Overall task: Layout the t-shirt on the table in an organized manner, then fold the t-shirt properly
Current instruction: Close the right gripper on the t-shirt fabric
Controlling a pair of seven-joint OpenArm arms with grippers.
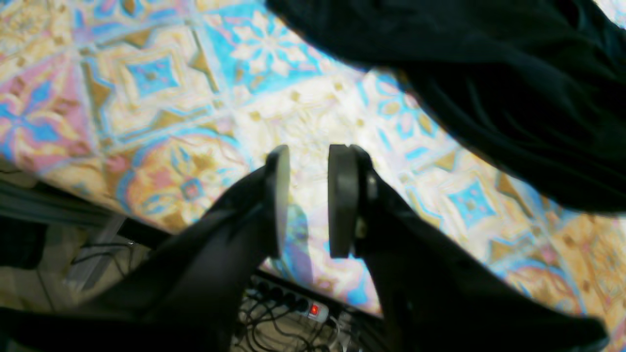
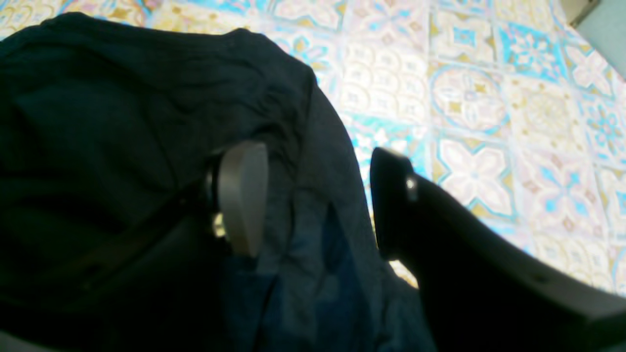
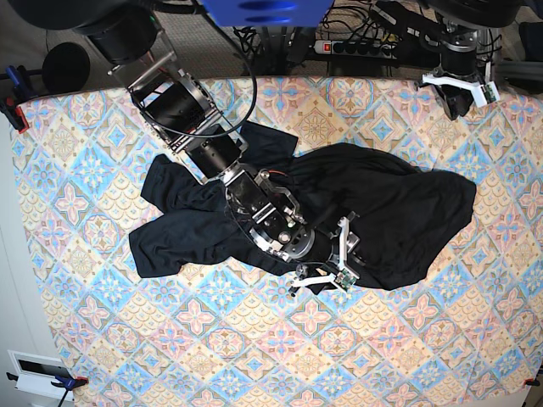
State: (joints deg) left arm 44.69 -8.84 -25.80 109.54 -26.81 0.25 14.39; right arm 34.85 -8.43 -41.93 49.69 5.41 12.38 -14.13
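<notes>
The plain black, thin-fabric t-shirt [image 3: 339,212] lies crumpled across the middle of the pastel tile-patterned desk [image 3: 102,339], so the laying-out step is likely in hand. The right pincer [image 2: 318,200] stands wide over the shirt's near edge, holding nothing. The left pincer [image 1: 308,200], narrowly parted and empty, hovers by the desk's far edge. Next likely comes gripping a hem and spreading toward the open room all around.
</notes>
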